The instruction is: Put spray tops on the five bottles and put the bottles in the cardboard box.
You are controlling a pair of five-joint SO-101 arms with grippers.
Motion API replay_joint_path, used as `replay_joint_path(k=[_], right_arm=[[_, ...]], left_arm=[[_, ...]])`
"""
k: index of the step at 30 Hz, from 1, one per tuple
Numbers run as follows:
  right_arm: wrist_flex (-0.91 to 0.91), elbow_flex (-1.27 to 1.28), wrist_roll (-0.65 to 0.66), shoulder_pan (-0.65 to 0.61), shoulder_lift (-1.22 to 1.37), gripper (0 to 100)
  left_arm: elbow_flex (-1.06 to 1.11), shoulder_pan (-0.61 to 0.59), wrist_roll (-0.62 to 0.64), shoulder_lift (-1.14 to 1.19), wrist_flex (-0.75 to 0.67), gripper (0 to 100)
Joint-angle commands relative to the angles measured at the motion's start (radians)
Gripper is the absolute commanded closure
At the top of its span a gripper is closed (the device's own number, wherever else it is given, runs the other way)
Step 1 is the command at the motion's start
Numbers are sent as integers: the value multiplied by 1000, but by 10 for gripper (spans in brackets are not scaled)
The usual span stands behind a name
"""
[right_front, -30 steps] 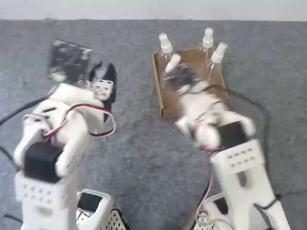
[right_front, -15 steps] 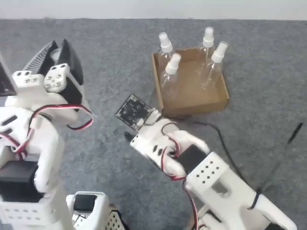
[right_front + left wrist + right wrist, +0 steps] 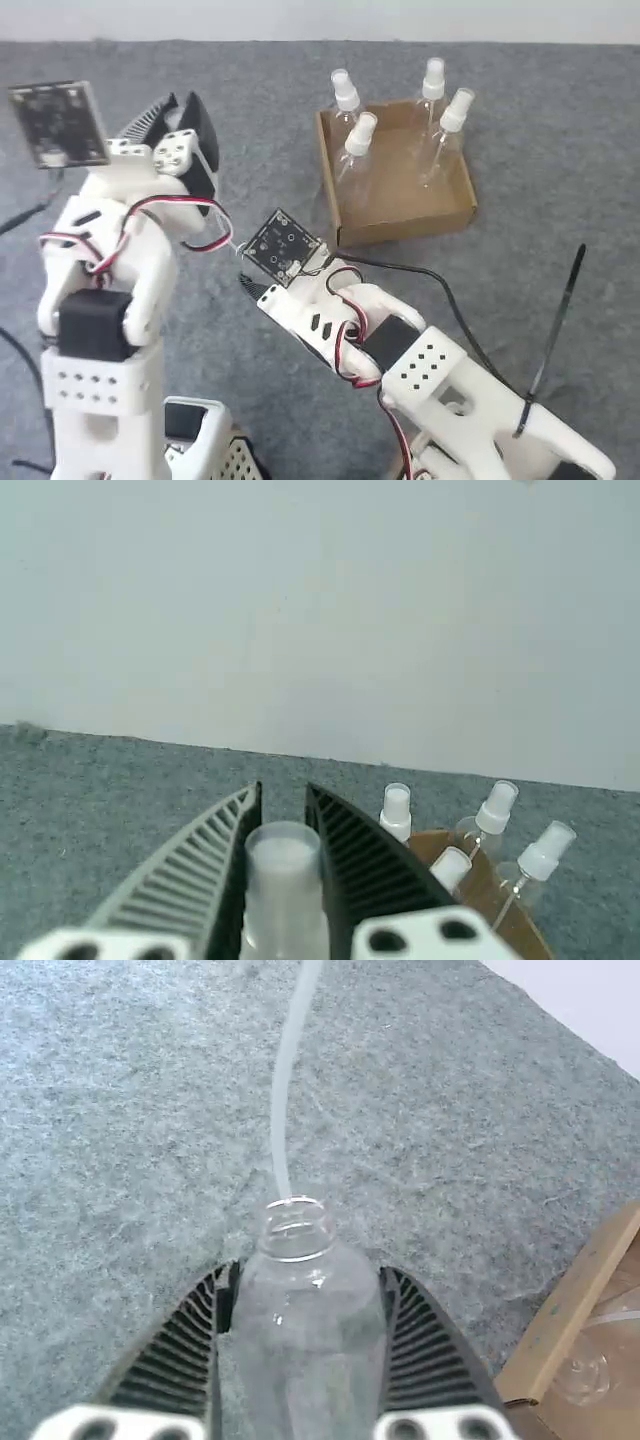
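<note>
- A grey, felt-like mat (image 3: 560, 120) covers the whole work surface. A plain pale wall (image 3: 320, 610) rises straight up from its far edge.
- The cardboard box (image 3: 400, 225) sits on the mat toward the far side. Four capped bottles (image 3: 357, 150) stand upright inside it, grouped in its far half.
- The left gripper (image 3: 282, 800) is lifted well off the mat, its jaws pinched on a white spray top (image 3: 283, 880).
- The right gripper (image 3: 305, 1278) is low over the mat, on the near side of the box. Its jaws are closed around the fifth bottle (image 3: 300, 1350), which is clear, with an open, uncapped neck.
- A thin dip tube (image 3: 285, 1100) comes down to that bottle's mouth and ends at the rim. I cannot tell whether the tip is inside.
- A black cable (image 3: 455, 300) trails across the mat between the box and the right arm's base.
</note>
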Motion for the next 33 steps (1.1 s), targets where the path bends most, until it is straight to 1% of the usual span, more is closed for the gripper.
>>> replay_joint_path(k=[1,8,11,13,15,17,19,22,29,33], right_arm=[[-31,-11,-12,-5,-19,992],[-21,12,-5,-8,-21,992],[-51,37,-6,-5,-21,992],[-133,55,-12,-1,-21,992],[-269,100,-26,18,-19,992],[-389,152,-98,24,-19,992],[-453,184,-176,27,-19,992],[-470,196,-212,30,-19,992],[-473,203,-219,54,-21,992],[-476,203,-235,54,-21,992]], left_arm=[[31,5,51,-18,-26,989],[73,5,55,-18,-28,989],[93,5,55,-18,-26,989],[97,5,54,-18,-26,988],[97,6,46,-18,-26,988],[96,34,-11,-18,-25,988],[97,86,-91,-18,-23,988],[97,141,-149,-18,-21,987],[99,146,-152,-14,52,987],[99,147,-152,-17,55,987]])
